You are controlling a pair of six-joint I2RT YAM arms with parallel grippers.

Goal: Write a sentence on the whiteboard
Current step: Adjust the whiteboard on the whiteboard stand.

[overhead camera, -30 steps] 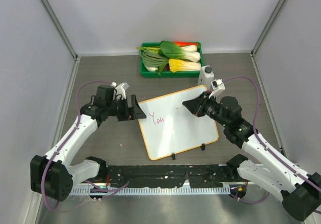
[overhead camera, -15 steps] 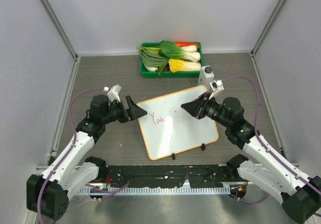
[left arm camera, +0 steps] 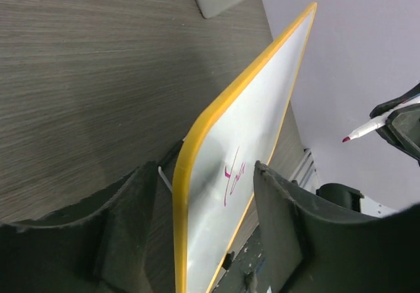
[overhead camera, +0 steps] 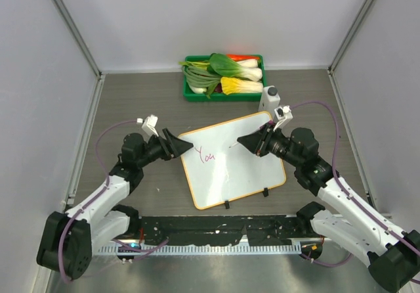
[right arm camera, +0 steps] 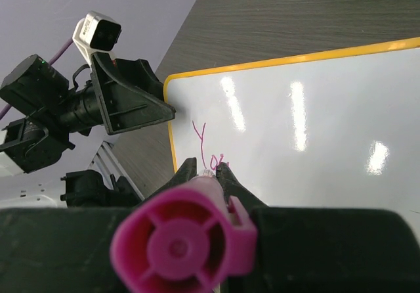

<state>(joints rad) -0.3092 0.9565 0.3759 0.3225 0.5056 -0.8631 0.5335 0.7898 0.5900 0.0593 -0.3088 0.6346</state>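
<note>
Whiteboard (overhead camera: 243, 168) lies mid-table (overhead camera: 131, 102), long axis running 8 to 2 o'clock from above. Left gripper (overhead camera: 176, 144) sits at its 10 o'clock corner, jaws spread astride the rim with gaps on both sides. Right gripper (overhead camera: 252, 142) is pinched on the marker (right arm camera: 180, 247). Sentence (overhead camera: 207, 156) reads only "You". It lies toward 8 o'clock of the marker tip, which seems lifted. The right arm is nearer; I judge the next stroke lands just past the last letter.

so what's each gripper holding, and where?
Right gripper: pink marker, clamped on its barrel, tip sticking out. Left gripper: nothing gripped; its open jaws straddle the whiteboard edge.
</note>
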